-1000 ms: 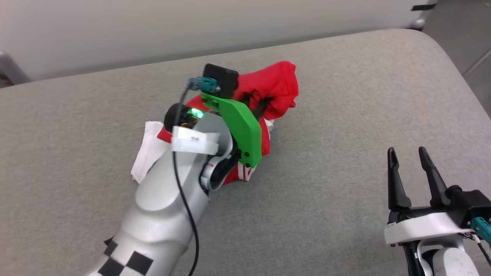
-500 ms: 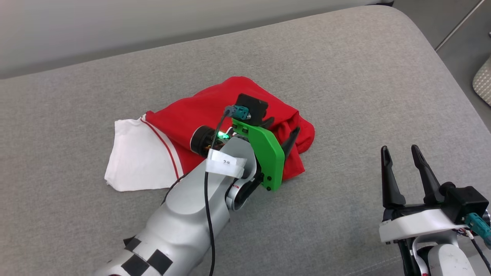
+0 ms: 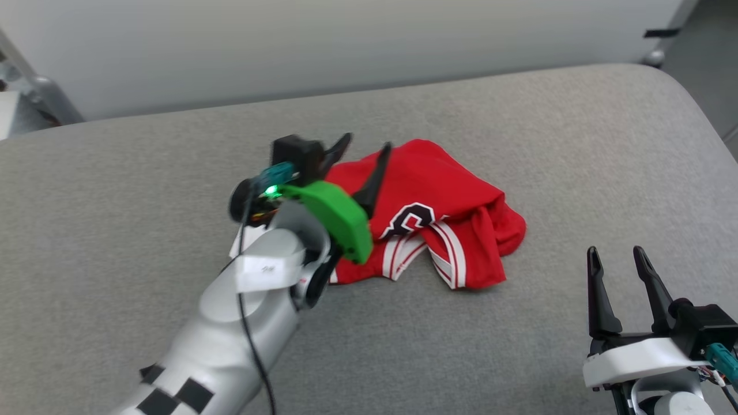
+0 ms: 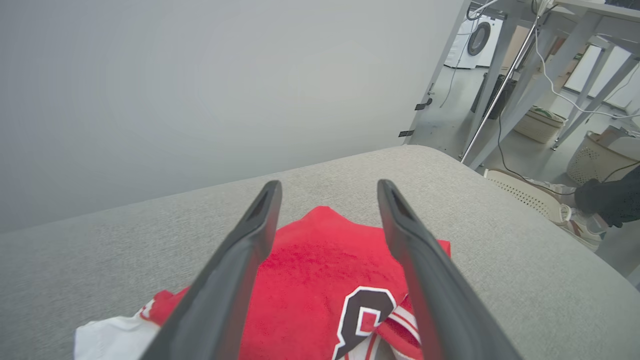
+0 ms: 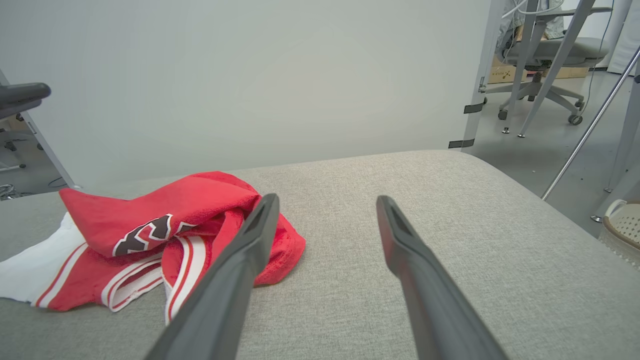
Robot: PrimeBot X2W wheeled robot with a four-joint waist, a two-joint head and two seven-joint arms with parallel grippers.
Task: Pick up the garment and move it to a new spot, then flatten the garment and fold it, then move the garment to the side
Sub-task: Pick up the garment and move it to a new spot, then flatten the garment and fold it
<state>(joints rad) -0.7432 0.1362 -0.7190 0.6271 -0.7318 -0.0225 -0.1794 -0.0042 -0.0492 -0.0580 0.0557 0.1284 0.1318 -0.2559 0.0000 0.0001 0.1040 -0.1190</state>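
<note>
The garment, a red shirt with striped trim and part of a black white-outlined print showing, lies crumpled in the middle of the grey cushion. A white sleeve pokes out at its left in the left wrist view and the right wrist view. My left gripper hovers open over the garment's left part, nothing between its fingers. My right gripper stands open at the lower right, apart from the garment, which lies to its left.
A pale wall runs behind the cushion. Past the cushion's right end stand metal table legs, wicker baskets and an office chair. A dark-sleeved arm shows at the right edge of the left wrist view.
My left gripper has opened, let go of the garment and moved off to its left. The garment now lies crumpled with the print up. The head camera has shifted; the right gripper stayed open.
</note>
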